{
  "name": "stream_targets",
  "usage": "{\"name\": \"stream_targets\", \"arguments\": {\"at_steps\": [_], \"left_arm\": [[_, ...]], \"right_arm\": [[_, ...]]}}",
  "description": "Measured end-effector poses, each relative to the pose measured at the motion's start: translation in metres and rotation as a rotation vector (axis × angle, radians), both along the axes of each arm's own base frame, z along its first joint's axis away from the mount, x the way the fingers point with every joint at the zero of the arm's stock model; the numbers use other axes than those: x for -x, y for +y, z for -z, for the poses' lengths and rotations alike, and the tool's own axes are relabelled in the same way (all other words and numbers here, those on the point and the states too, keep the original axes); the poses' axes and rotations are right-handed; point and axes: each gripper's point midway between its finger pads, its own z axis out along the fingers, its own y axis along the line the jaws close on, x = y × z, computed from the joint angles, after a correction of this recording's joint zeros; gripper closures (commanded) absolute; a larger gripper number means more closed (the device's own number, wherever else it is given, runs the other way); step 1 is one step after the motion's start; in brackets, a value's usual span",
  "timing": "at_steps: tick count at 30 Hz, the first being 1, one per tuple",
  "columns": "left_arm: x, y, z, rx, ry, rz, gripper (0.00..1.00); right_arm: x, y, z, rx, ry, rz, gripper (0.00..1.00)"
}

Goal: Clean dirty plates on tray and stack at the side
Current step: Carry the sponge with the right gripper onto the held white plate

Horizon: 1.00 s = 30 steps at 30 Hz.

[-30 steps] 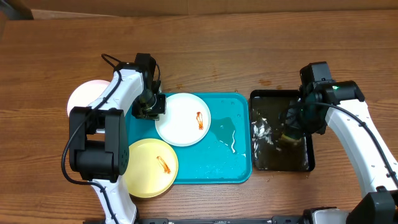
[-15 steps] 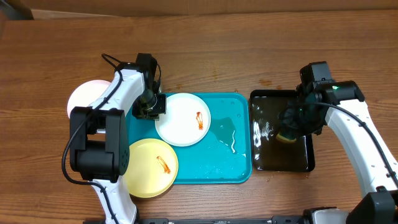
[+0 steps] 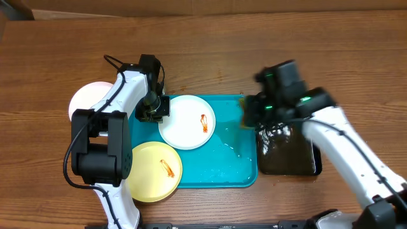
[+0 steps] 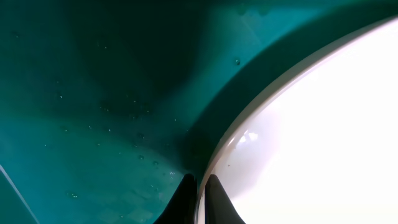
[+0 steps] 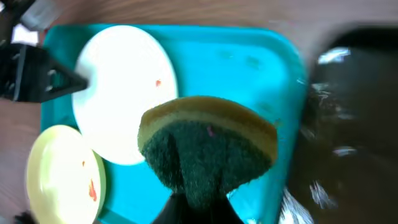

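The turquoise tray [image 3: 219,172] holds a white plate [image 3: 181,124] with a red smear at its back left. A pale yellow plate [image 3: 149,172] with a smear lies at its front left corner. A third pale plate [image 3: 82,98] lies on the table left of the tray, partly hidden by the left arm. My left gripper [image 3: 154,109] is shut on the white plate's left rim, which shows in the left wrist view [image 4: 199,190]. My right gripper [image 3: 251,117] is shut on a yellow-and-green sponge [image 5: 205,143], held above the tray's right edge [image 5: 273,68].
A narrow black tray [image 3: 286,162] holding water stands right of the turquoise tray. It also shows in the right wrist view [image 5: 354,124]. Water drops lie on the turquoise tray's floor [image 4: 93,124]. Wooden table surrounds both trays.
My right arm has lifted the sponge out of the black tray and swung left to the turquoise tray's right edge. The left arm and the plates have not moved.
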Motion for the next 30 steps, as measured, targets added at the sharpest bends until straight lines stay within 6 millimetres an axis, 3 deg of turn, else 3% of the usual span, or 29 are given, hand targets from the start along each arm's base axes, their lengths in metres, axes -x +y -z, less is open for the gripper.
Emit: {"name": "stream_targets", "arguments": {"at_steps": [1,4,7,11,14,19,23,30], "left_arm": [[0.000,0.000,0.000,0.000,0.000,0.000,0.96],[0.000,0.000,0.000,0.000,0.000,0.000,0.96],[0.000,0.000,0.000,0.000,0.000,0.000,0.96],[0.000,0.000,0.000,0.000,0.000,0.000,0.96],[0.000,0.000,0.000,0.000,0.000,0.000,0.96],[0.000,0.000,0.000,0.000,0.000,0.000,0.96],[0.000,0.000,0.000,0.000,0.000,0.000,0.96],[0.000,0.000,0.000,-0.001,0.001,-0.009,0.96]], "right_arm": [[0.000,0.018,0.003,0.024,-0.039,-0.037,0.96],[-0.003,0.045,0.014,0.086,-0.114,-0.088,0.96],[-0.004,0.063,0.035,0.175,-0.157,-0.128,0.96],[-0.002,0.065,0.062,0.317,-0.102,-0.160,0.96],[-0.014,0.065,0.069,0.405,-0.066,-0.167,0.96],[-0.042,0.079,0.057,0.447,-0.076,-0.163,0.96],[-0.052,0.086,0.051,0.438,-0.096,-0.148,0.96],[-0.045,0.090,0.094,0.487,-0.024,-0.169,0.96]]}}
